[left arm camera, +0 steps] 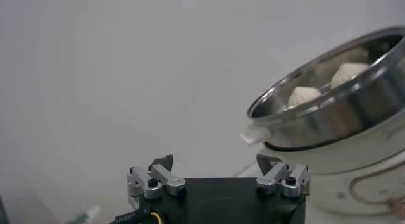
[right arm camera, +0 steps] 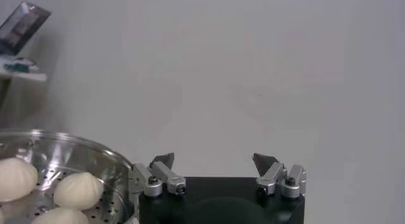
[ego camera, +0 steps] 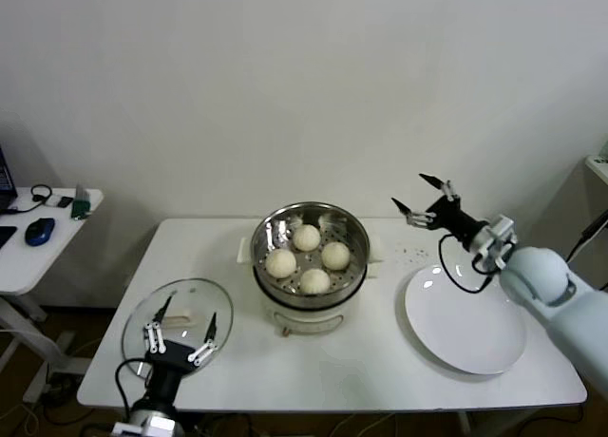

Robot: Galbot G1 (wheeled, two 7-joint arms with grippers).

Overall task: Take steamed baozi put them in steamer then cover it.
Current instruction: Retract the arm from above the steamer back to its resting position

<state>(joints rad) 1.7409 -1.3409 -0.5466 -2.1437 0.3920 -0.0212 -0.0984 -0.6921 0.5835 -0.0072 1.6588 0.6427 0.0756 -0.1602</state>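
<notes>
Steamer [ego camera: 310,266] sits mid tabletop [ego camera: 237,370], steel basket on white pot base. All 4 steamed baozi [ego camera: 306,237] inside basket, on perforated floor, grouped close, none on plate. Basket uncovered.

Cover [ego camera: 180,315] lies flat on tabletop, robot's left of steamer, near front edge, apart from pot base. Cream handle faces up.

Left claw [ego camera: 180,339] hangs well above cover's near half, released, fingers spread wide, nothing held. Contact w/ glass: none. Left wrist view shows both fingers [left arm camera: 158,178] apart, steamer w/ buns beyond.

Right claw [ego camera: 425,198] raised above tabletop, robot's right of steamer, over far edge of white plate [ego camera: 465,323]; released, fingers splayed, nothing held. Right wrist view: fingers [right arm camera: 161,174] apart, basket rim and buns to one side.

Plate bare, flat on tabletop, robot's right of steamer, not touching it. Side table [ego camera: 28,256] w/ mouse, far left.
</notes>
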